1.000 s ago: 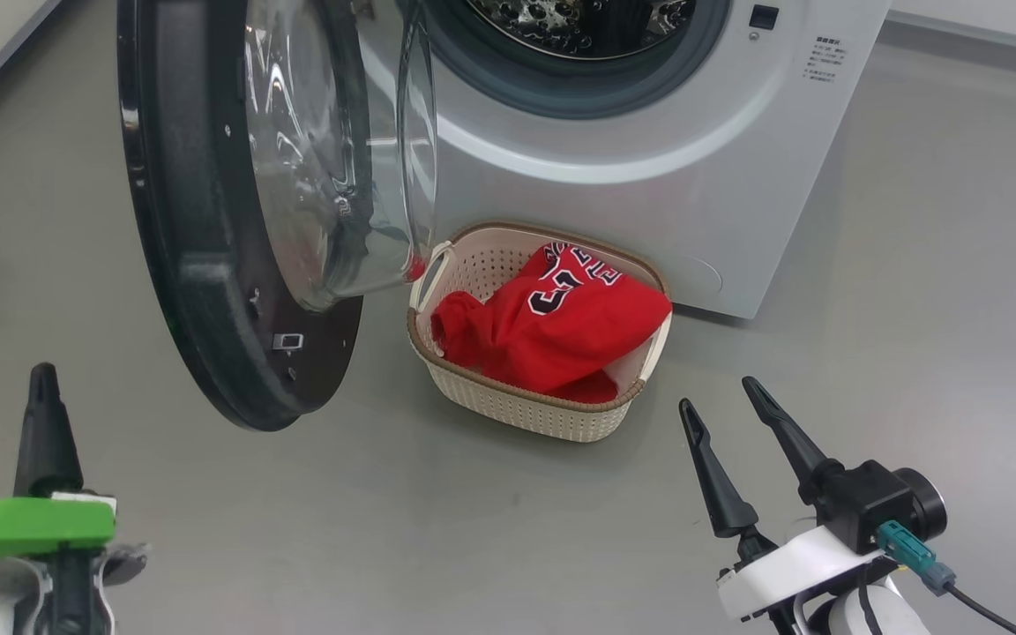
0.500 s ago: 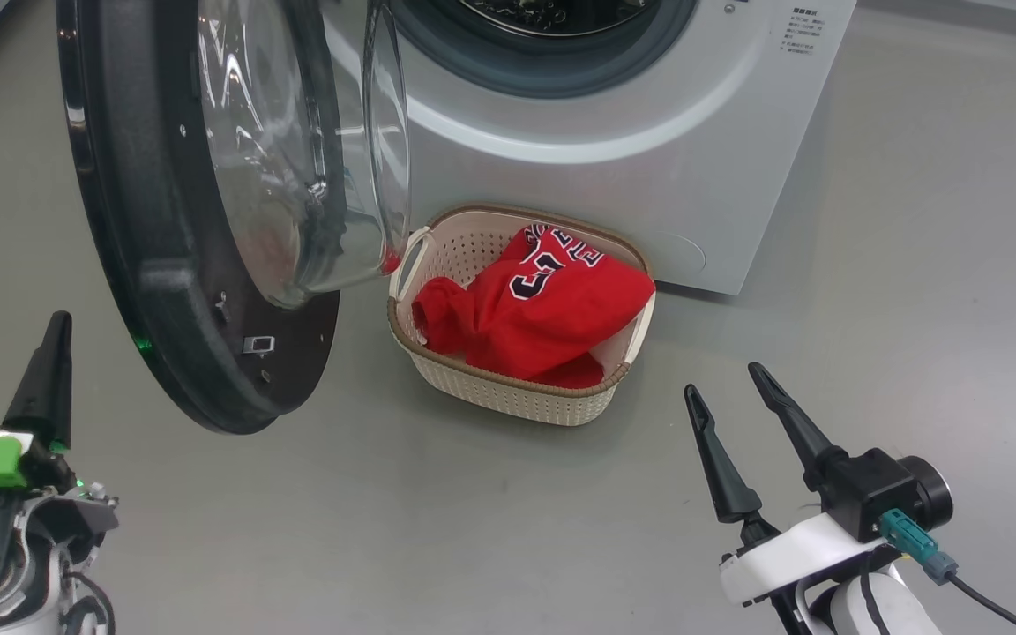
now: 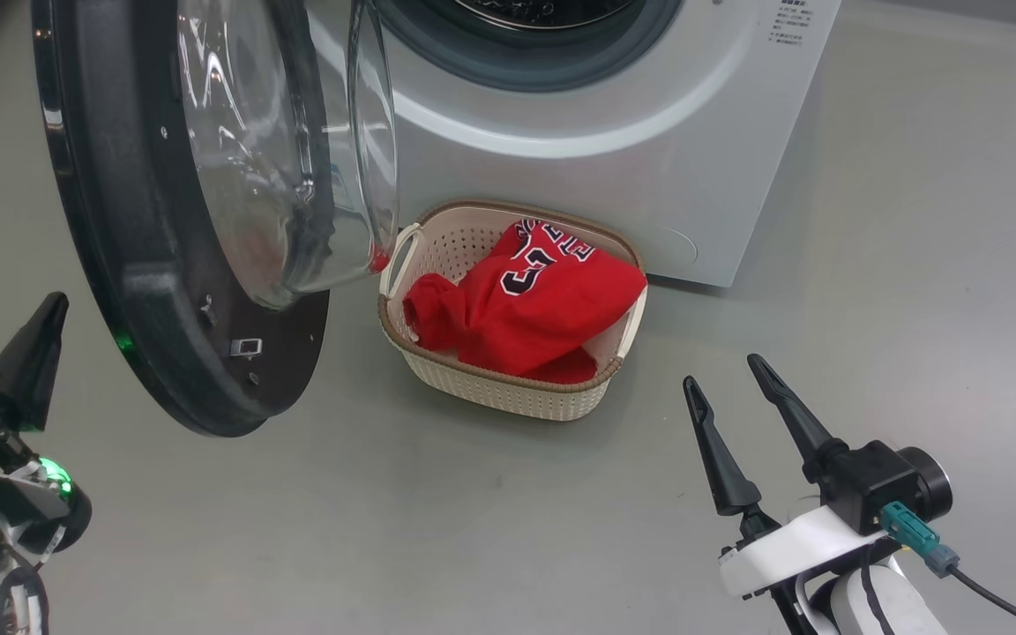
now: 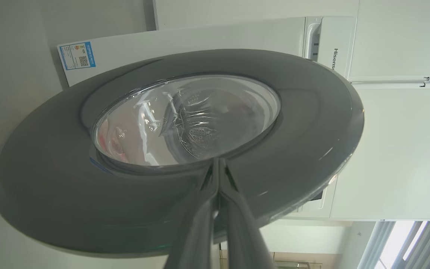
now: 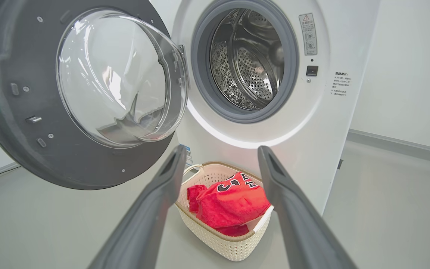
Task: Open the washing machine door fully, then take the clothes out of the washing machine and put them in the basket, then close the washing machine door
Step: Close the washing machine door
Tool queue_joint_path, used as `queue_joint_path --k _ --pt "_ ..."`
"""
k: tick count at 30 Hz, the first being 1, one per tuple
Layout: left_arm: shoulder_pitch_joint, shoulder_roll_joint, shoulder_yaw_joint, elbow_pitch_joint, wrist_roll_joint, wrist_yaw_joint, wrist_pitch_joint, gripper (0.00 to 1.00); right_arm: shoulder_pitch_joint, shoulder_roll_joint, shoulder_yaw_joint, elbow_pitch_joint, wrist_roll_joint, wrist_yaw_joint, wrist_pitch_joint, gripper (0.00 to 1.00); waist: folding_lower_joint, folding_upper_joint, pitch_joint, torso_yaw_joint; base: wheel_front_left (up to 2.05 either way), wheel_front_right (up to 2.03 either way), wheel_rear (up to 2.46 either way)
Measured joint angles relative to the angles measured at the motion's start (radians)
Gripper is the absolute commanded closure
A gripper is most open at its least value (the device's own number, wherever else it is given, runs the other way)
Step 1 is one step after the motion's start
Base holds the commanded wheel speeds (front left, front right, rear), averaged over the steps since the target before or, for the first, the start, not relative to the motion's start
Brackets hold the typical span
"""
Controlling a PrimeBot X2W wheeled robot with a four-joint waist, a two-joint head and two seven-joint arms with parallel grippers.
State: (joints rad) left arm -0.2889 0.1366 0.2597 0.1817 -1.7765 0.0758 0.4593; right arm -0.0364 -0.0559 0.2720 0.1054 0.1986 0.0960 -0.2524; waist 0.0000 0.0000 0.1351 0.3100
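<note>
**Head view.** Washing machine door (image 3: 120,265) swung wide open, standing out from the left of the washing machine (image 3: 605,176) front. Basket (image 3: 508,397) sits on the grey floor (image 3: 473,511), just in front of the machine's lower panel and beside the door's lower edge. Clothes (image 3: 534,309), red with dark numbers, are heaped inside the basket and rise above its rim. Left claw (image 3: 51,310) at lower left: fingers pressed together, nothing between them. It is near the door's outer face; contact cannot be told. Right claw (image 3: 723,372) at lower right: fingers spread wide, empty, well apart from the basket.

**Left wrist view.** The claw's two fingers meet at the tips and point at the door's glossy outer face, just below the glass window. Blue label (image 4: 77,55) on the machine's front, behind the door.

**Right wrist view.** Fingers wide apart, holding nothing. The basket with the clothes is seen between them, farther off. Drum (image 5: 252,63) open to view, perforated steel ringed by the grey gasket.
</note>
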Motion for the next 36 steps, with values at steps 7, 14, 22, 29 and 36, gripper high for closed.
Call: queue_joint_path --k 7,14,22,29,36 --pt "-0.001 0.023 0.0 0.028 -0.004 0.017 0.04 1.0 -0.001 0.0 -0.001 0.001 0.0 0.002 0.0 0.0 0.0 0.0 0.003 -0.006 0.0 0.0 0.0" --pt "-0.014 0.041 -0.007 0.043 -0.016 0.025 0.081 1.0 -0.004 0.0 -0.002 0.003 0.0 0.007 0.0 0.0 0.0 0.0 0.004 -0.013 0.0 0.0 0.0" --pt "-0.018 0.045 -0.048 0.045 -0.016 0.025 0.118 1.0 -0.005 0.0 -0.002 0.005 0.0 0.007 0.0 0.0 0.0 0.0 0.007 -0.022 0.0 0.0 0.0" --pt "-0.019 0.045 -0.061 0.043 -0.015 0.026 0.133 1.0 -0.007 0.0 -0.009 0.005 0.0 0.007 0.0 0.0 0.0 0.0 0.008 -0.027 0.0 0.0 0.0" --pt "-0.019 0.035 -0.101 0.027 -0.013 0.026 0.156 1.0 -0.007 0.0 -0.029 0.004 0.0 0.007 0.0 0.0 0.0 0.0 0.008 -0.031 0.0 0.0 0.0"
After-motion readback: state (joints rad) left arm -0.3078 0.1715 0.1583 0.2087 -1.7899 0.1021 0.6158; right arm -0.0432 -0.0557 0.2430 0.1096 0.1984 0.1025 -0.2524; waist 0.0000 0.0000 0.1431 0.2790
